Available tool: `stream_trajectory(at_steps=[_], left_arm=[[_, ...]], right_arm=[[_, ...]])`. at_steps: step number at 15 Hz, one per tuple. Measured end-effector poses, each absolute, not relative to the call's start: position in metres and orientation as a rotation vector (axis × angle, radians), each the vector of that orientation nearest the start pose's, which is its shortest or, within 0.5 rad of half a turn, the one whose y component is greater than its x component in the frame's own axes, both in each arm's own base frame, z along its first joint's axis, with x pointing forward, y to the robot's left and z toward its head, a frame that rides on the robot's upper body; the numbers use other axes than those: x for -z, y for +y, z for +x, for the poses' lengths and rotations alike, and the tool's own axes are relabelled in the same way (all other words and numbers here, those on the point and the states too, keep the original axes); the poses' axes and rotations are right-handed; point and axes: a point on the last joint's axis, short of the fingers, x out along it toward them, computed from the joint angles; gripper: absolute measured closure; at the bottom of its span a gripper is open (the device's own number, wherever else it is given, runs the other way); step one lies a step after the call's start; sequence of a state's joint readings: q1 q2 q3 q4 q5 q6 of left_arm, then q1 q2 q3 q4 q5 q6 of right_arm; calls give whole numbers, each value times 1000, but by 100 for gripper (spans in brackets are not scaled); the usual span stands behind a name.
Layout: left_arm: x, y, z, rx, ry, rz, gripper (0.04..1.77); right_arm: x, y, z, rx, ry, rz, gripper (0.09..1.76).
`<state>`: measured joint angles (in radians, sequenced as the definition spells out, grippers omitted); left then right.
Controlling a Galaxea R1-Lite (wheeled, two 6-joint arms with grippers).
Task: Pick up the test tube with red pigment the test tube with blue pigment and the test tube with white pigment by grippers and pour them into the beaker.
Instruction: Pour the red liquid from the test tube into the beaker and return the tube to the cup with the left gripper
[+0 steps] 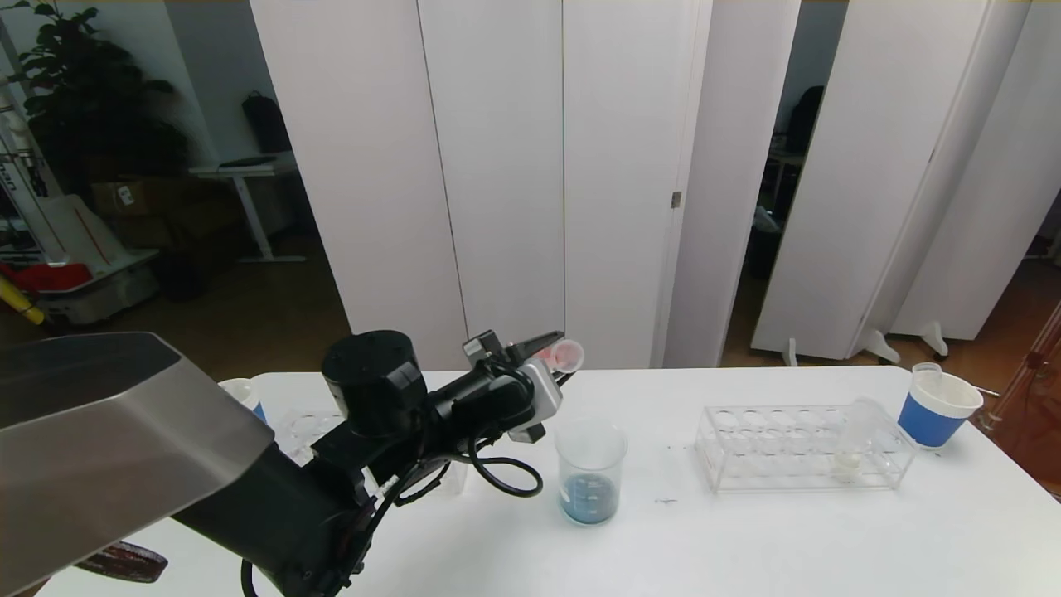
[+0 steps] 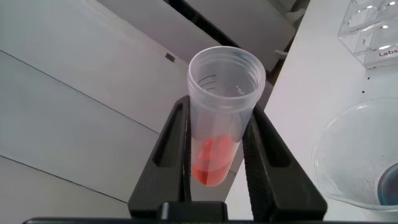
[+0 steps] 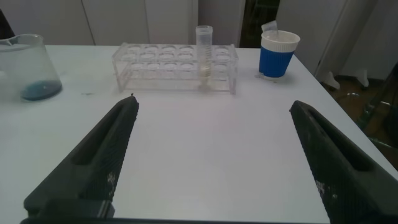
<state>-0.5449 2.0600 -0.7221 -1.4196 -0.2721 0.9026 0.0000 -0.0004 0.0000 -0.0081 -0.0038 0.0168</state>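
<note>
The left gripper (image 1: 557,350) is clamping the red tube (image 2: 219,112), holding it up just left of the beaker (image 1: 590,471), which is sitting on the table (image 1: 746,539) with blue stuff at the bottom. The right gripper (image 3: 211,155) is hanging wide open, holding nothing. The white tube (image 3: 204,55) is standing in the rack (image 1: 800,448).

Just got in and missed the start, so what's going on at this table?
The left gripper is shut on a test tube with red pigment, held up beside the beaker, which already has blue liquid at its bottom. The red has not been poured. The test tube with white pigment stands in the clear rack. The right gripper hangs open over the table, holding nothing.
</note>
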Motion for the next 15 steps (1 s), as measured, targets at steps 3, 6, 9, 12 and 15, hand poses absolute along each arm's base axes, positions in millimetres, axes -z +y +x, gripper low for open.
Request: stream_trajectory(at_steps=[3, 6, 9, 12, 15], left_arm=[[-118, -190, 302, 714, -480, 865, 124], [-113, -190, 304, 776, -526, 864, 124], [-107, -186, 311, 798, -565, 905, 124], [-102, -185, 320, 799, -591, 945, 124], [-100, -187, 325, 803, -644, 986, 124]], right_arm=[[-76, 0, -23, 4, -9, 16, 10], [-76, 0, -23, 4, -9, 17, 10], [-76, 0, -23, 4, -9, 17, 10], [-76, 0, -23, 4, -9, 17, 10], [-76, 0, -23, 4, -9, 17, 10]])
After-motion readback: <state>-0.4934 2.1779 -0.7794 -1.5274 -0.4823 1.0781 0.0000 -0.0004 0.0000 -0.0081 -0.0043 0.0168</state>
